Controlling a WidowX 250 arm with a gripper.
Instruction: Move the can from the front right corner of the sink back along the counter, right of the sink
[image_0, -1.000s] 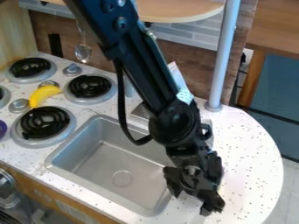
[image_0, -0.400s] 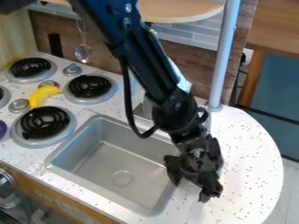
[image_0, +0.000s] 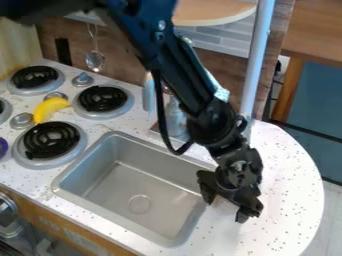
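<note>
At the far left edge, a purple object, cut off by the frame; identity not determined. Next, the stove area: black coil burners in silvery rings, including a back-left burner, a front burner and a back-right burner. Between these lies a yellow banana, one end beside a round grey knob. A second knob sits between the two back burners. Behind them, a metal utensil hangs against the brown backsplash.

Centre: the grey metal sink, set into the speckled counter, its round drain toward the front of the basin. Behind the sink, a clear bottle-like object, partly covered by my arm; contents cannot be told.

Right of centre: my arm enters from the top edge and slants down to the right. My gripper hangs at the sink's right side, tips directed downward. One finger overlaps the sink's right rim in the view; the other is over the counter. Contact with either surface: cannot tell. State of jaws: released, fingers spread apart, grasping no object. Behind my wrist, a pale upright pole meets the counter. Farther right, the counter ends in a rounded edge; beyond it, a blue panel beneath a brown wooden top.
</note>
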